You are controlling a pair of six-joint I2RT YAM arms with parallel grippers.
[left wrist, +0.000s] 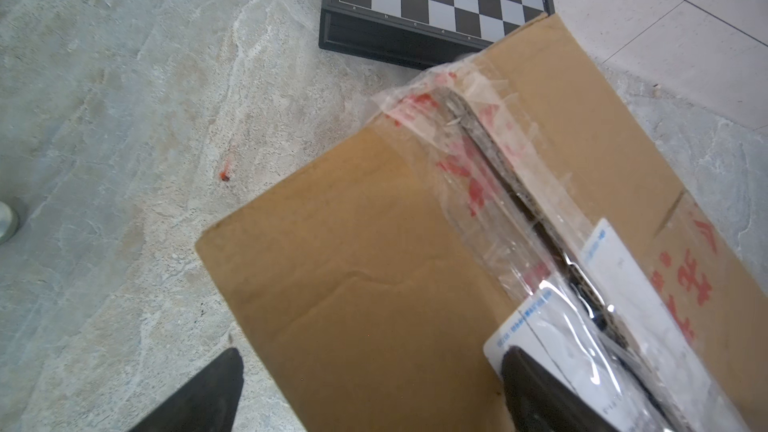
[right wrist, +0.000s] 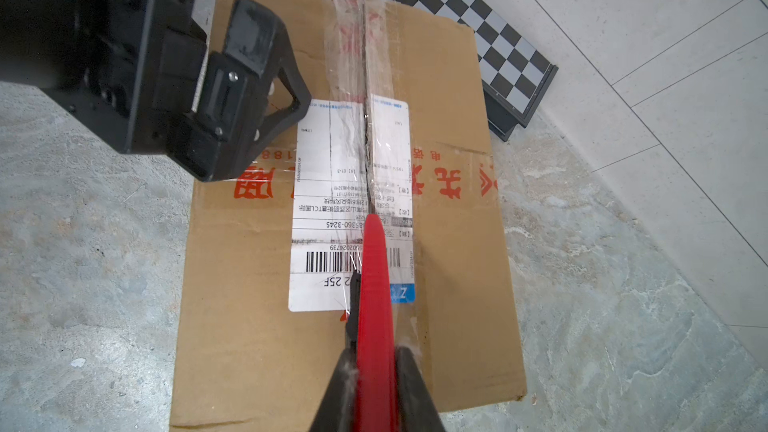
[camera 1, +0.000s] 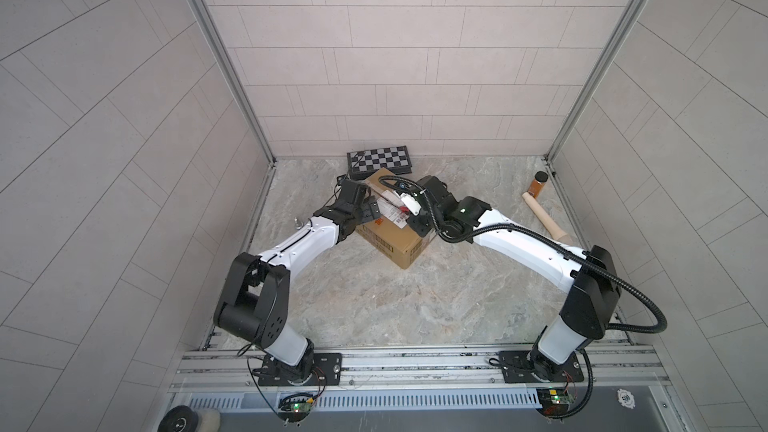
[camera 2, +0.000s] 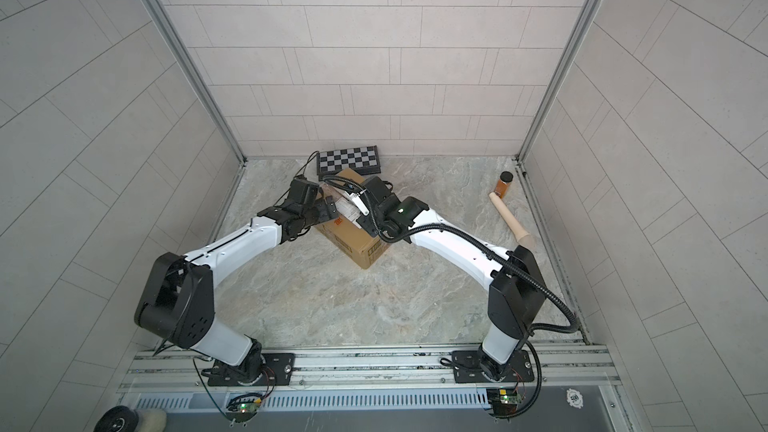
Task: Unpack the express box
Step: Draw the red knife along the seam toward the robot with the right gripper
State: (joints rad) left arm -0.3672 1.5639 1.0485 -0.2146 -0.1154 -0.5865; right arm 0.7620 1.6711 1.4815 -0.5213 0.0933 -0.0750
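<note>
Underneath everything: the marbled desk [camera 1: 374,305]. Toward its back, between the two arms: the express box [camera 1: 395,243], lying skewed with flaps down, far corner just beside the checkered board case [camera 1: 380,160]; cannot tell whether touching. Looks stiff at edges and corners, softer across the flap middles, and probably light enough to skid under a sideways push, so wants bracing from above. Offers the best hold at a flap's free edge after splitting the seam, or flat pressure on a flap top; avoid the glossy clear tape [right wrist: 353,35], likely slippery. Above the flap on the left arm's side: the left gripper [left wrist: 372,357], jaws spread wide, gripping nothing, one finger [left wrist: 540,392] over the shipping label [right wrist: 324,201]. At the centre seam: the right gripper [right wrist: 376,363], jaws clamped on a red cutter [right wrist: 376,276], with its tip in the taped seam, mid-label.
</note>
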